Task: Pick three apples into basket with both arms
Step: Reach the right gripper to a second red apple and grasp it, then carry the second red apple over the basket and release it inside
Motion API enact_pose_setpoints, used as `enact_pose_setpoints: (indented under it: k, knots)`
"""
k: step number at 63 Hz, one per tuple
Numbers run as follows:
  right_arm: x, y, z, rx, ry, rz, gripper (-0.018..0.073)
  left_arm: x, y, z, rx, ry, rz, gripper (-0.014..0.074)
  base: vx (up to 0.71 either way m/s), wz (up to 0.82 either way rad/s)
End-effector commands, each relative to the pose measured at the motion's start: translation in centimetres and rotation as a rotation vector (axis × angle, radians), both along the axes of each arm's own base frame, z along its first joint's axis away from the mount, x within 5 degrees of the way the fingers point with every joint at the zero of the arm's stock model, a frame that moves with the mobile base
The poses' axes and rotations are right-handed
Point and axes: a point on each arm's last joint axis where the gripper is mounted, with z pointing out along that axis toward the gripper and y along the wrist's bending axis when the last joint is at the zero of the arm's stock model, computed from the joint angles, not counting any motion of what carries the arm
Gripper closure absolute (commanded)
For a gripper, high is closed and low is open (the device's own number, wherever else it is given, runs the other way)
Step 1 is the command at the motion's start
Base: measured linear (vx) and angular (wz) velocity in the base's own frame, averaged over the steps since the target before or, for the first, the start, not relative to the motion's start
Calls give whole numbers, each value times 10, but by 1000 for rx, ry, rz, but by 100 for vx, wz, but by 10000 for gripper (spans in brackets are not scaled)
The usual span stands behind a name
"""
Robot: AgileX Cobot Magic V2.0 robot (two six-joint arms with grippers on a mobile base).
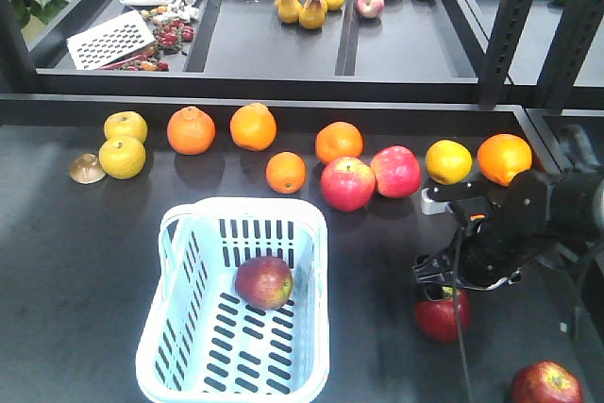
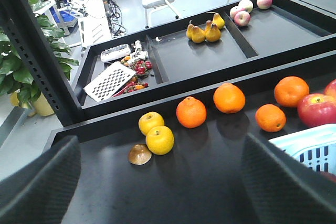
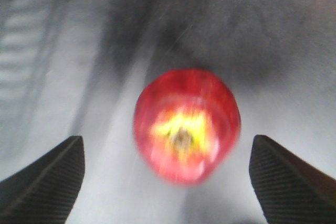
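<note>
- Basket (image 1: pixel 311 261): pale blue, sitting low and centre on the dark table (image 1: pixel 75 271); I am counting one dark red apple (image 1: pixel 263 282) already lying on its slotted floor.
- Second apple (image 1: pixel 442 315): resting on the table to the right of the basket, directly under my right gripper (image 1: pixel 458 276). In the right wrist view it is showing as a blurred red fruit (image 3: pixel 186 124) with a yellow patch round the stem, centred between the two pads.
- Third apple (image 1: pixel 546 385): lying near the bottom right corner of the front view, apart from the second.
- Right gripper (image 3: pixel 168 182): fingers spread wide, holding nothing, one pad at each lower corner of its own view.
- Left gripper (image 2: pixel 157 182): also spread and empty, looking out over the oranges (image 2: pixel 191 112) and yellow fruit (image 2: pixel 159 139) at the back row, with a corner of the basket (image 2: pixel 310 148) at its right.
- Handling note: I am judging the step in hand to be the descent onto the second apple. I am aiming to keep the stem centred between the pads, come straight down until they flank the widest part, and close gently so the round fruit does not roll or squirt out.
- Caution: the two lighter pink-red apples (image 1: pixel 373 176) in the back row are not targets.
</note>
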Motion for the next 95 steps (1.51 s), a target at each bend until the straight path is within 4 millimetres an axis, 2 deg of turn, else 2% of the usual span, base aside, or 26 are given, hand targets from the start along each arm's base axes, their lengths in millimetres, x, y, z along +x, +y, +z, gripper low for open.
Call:
enact_pose_setpoints:
  k: [1, 19, 28, 45, 49, 58, 68, 82, 89, 95]
  knots:
    - [11, 0, 12, 9, -90, -3, -37, 1, -1, 13, -11, -72, -18, 11, 0, 0]
    - [14, 0, -22, -6, -28, -8, -36, 1, -1, 13, -11, -72, -18, 11, 0, 0]
    - [14, 1, -32, -4, 5, -17, -7, 1, -1, 13, -11, -72, -18, 11, 0, 0]
    - [12, 1, -31, 11, 25, -46, 275, 1, -1, 13, -11, -72, -18, 11, 0, 0]
    - [10, 2, -27, 13, 33, -43, 309, 1, -1, 13, -11, -72, -18, 11, 0, 0]
    - [5, 4, 2, 36, 11, -55, 319, 1, -1, 13, -11, -72, -18, 11, 0, 0]
    - [-16, 24, 51, 64, -77, 19, 316, 1, -1, 13, -11, -72, -18, 11, 0, 0]
    - [-75, 64, 126, 164, -263, 145, 314, 1, -1, 13, -11, -72, -18, 11, 0, 0]
    - [-104, 80, 155, 230, -345, 220, 314, 1, -1, 13, -11, -72, -18, 11, 0, 0]
    - [-120, 95, 170, 288, -410, 277, 314, 1, -1, 13, -11, -72, -18, 11, 0, 0]
